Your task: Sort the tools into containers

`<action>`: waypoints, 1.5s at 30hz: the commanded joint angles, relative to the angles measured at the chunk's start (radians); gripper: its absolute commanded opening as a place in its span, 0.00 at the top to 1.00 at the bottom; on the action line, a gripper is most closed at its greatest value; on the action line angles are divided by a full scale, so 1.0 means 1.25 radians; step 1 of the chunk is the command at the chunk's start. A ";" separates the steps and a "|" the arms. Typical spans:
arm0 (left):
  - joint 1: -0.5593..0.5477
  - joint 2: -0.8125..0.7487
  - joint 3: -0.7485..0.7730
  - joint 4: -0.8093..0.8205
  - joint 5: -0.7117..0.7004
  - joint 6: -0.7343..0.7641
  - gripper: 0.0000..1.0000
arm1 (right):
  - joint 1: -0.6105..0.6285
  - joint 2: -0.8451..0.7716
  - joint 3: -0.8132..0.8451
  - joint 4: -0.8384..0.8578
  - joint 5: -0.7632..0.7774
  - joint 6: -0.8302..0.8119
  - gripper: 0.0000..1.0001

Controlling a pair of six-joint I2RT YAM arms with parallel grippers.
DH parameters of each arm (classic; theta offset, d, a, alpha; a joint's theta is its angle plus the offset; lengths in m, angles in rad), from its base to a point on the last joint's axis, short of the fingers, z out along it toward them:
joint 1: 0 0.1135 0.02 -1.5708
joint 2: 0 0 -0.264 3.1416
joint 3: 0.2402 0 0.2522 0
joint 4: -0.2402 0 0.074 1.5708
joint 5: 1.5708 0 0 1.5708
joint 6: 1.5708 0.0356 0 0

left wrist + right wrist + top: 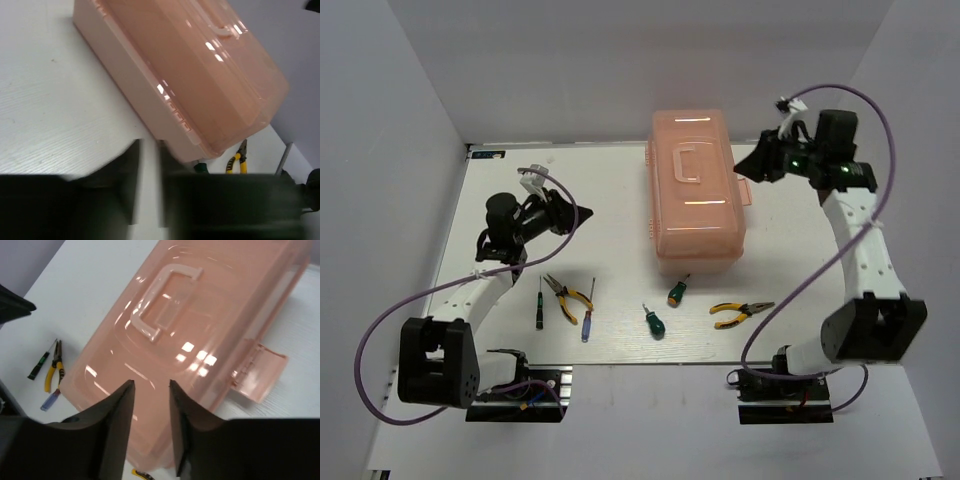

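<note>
Opening the large translucent salmon-pink plastic toolbox point(698, 215) looks to be the step in hand. Its lid lies shut and all six tools lie outside it on the white table point(610, 180), so no compartment can be reached yet.

The box fills the space straight ahead of the right gripper point(151, 386), whose fingers stand apart and hold nothing. The moulded lid handle point(162, 300) is beyond those fingertips. The hinged latch flap point(257, 370) is off to their right and seems swung outward from the wall, though I cannot tell whether it is fully released.

The left gripper point(149, 145) shows only a narrow gap between its fingers and is also empty. The box's long side wall is ahead of its tips, not touching them.

The next move probably calls for one gripper to catch the handle or lid edge and lift while the other steadies the base, since a light box may slide.

One yellow-and-black-handled pliers point(567, 297) lies behind the left fingers, toward that arm's base. A second pair point(740, 313) lies well behind the right fingers. Two stubby green-handled screwdrivers point(654, 322) point(677, 291) lie between the pliers. The slim black screwdriver point(541, 303) and slim blue-handled screwdriver point(588, 318) flank the first pliers.
</note>
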 commanded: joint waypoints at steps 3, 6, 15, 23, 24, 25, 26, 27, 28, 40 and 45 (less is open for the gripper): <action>0.000 0.023 0.020 0.087 0.121 -0.002 0.27 | 0.131 0.184 0.188 -0.013 0.092 0.072 0.46; 0.000 0.043 0.020 0.087 0.129 -0.002 0.14 | 0.195 0.268 0.317 -0.056 0.159 0.089 0.40; 0.000 0.057 0.027 0.052 0.121 0.023 0.10 | 0.316 0.392 0.389 -0.015 0.360 0.175 0.36; 0.000 0.108 0.049 0.060 0.137 0.023 0.09 | 0.346 0.465 0.435 -0.021 0.501 0.198 0.36; 0.000 0.108 0.049 0.060 0.137 0.016 0.09 | 0.348 0.475 0.441 -0.023 0.500 0.204 0.36; 0.000 0.115 0.049 0.060 0.137 0.016 0.09 | 0.347 0.479 0.443 -0.023 0.496 0.207 0.36; 0.000 0.115 0.049 0.060 0.137 0.016 0.09 | 0.348 0.485 0.443 -0.026 0.495 0.210 0.36; 0.000 0.115 0.049 0.060 0.137 0.016 0.09 | 0.351 0.495 0.443 -0.025 0.495 0.220 0.36; 0.000 0.124 0.049 0.067 0.137 0.009 0.09 | 0.350 0.500 0.443 -0.029 0.500 0.220 0.38; -0.055 0.201 0.154 0.094 0.137 -0.023 0.26 | 0.334 0.484 0.417 -0.028 0.329 0.328 0.53; -0.085 0.257 0.225 0.094 0.122 -0.023 0.29 | 0.324 0.461 0.427 -0.023 0.268 0.350 0.54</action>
